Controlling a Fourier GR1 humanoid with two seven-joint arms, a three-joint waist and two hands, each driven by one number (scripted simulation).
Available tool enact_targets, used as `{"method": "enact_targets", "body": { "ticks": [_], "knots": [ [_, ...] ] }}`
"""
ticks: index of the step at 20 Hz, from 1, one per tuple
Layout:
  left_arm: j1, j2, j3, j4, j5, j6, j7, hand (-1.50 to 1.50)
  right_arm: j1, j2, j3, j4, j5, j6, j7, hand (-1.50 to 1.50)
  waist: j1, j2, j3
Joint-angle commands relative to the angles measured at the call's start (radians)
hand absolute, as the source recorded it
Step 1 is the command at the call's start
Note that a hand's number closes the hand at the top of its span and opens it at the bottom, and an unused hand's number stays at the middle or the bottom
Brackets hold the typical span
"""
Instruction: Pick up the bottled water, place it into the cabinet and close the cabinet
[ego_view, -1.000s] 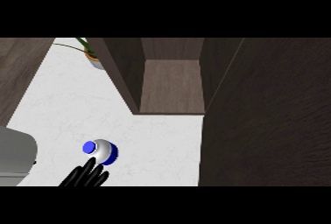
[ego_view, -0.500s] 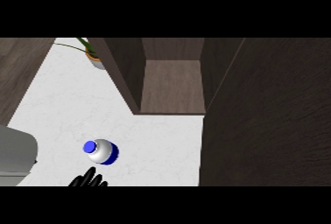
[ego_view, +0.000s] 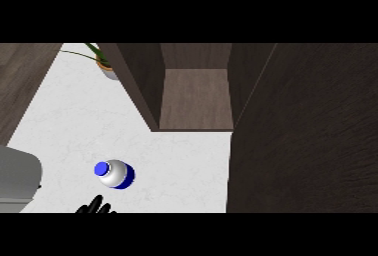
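- Bottled water (ego_view: 114, 174) stands upright on the white surface (ego_view: 74, 125), seen from almost straight above. Blue cap and blue band are visible, and nothing grips it. It is not yet in the cabinet.
- Left robot hand (ego_view: 94, 208) shows only as dark fingertips at the frame's lower edge, just on the near side of the bottled water and apart from it. The fingers are straight and spread, holding nothing, and sit low and close, a fair position for coming round the bottle's side.
- Cabinet (ego_view: 196, 97) lies beyond the bottled water and to its right, its bare compartment facing the robot, ready to take the bottle.
- Door (ego_view: 303, 130), probably, is the tall dark panel right of the bottled water. It is swung wide so the way in is free, but its hinge is not visible.
- Potted plant (ego_view: 103, 62) sits far beyond the bottled water, half hidden by the cabinet wall.
- Grey appliance (ego_view: 15, 177) sits left of the bottled water, cropped by the frame, so its kind cannot be told.
- Palm, wrist and forearm are cut off, and the right robot hand is out of view.
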Motion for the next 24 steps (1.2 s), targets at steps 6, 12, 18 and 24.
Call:
{"method": "enact_targets", "body": {
  "ticks": [6, 12, 18, 24],
  "knots": [
    [0.054, -0.007, 0.117, -0.168, 0.043, 0.042, -0.051, -1.5, 0.12, 0.021, -0.001, -0.203, -0.145, 0.017, 0.047, -1.5, -0.008, 0.001, -0.001],
    [0.018, 0.016, 0.252, -0.035, 0.108, 0.008, -0.064, -1.5, 0.146, 0.009, -0.04, -0.235, -0.184, 0.019, 0.052, -1.5, -0.017, 0.006, -0.002],
    [-0.06, 0.04, 0.371, 0.163, 0.122, -0.056, -0.134, -1.5, 0.152, -0.008, -0.108, -0.185, -0.225, 0.068, -0.018, -1.5, -0.017, 0.008, -0.002],
    [-0.197, 0.053, 0.411, 0.341, 0.078, -0.087, -0.184, -1.5, 0.224, -0.025, -0.129, -0.175, -0.252, 0.129, -0.047, -1.5, -0.024, 0.009, -0.002]
  ]
}}
